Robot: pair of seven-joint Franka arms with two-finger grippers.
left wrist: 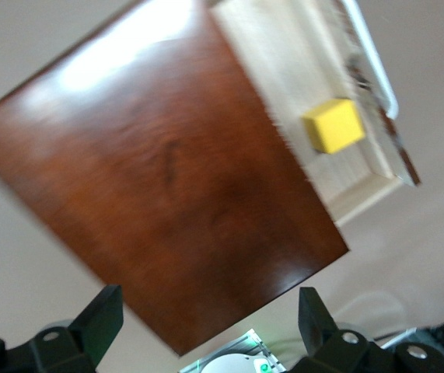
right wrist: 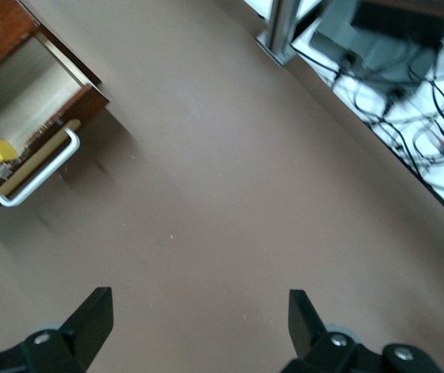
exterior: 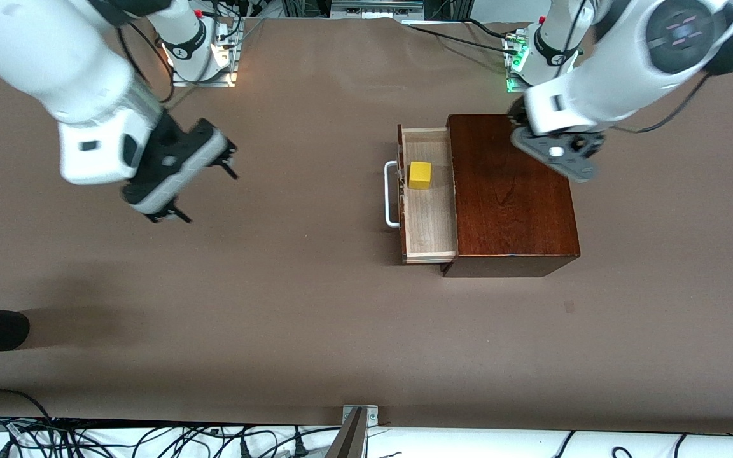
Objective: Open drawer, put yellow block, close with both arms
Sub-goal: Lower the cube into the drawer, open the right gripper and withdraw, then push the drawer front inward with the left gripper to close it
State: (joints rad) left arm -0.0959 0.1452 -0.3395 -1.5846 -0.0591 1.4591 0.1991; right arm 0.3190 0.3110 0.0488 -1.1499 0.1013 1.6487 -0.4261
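L claw (left wrist: 210,326) & R claw (right wrist: 198,322) both agape, aloft.

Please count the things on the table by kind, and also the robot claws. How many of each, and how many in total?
Wooden box with open drawer: 1
Yellow block, in the drawer: 1
Claws, both open: 2, left claw over the box, right claw over bare table
Total: 4

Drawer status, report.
Drawer open, yellow block inside. Left gripper open over the box. Right gripper open over bare table. Nothing obstructing.
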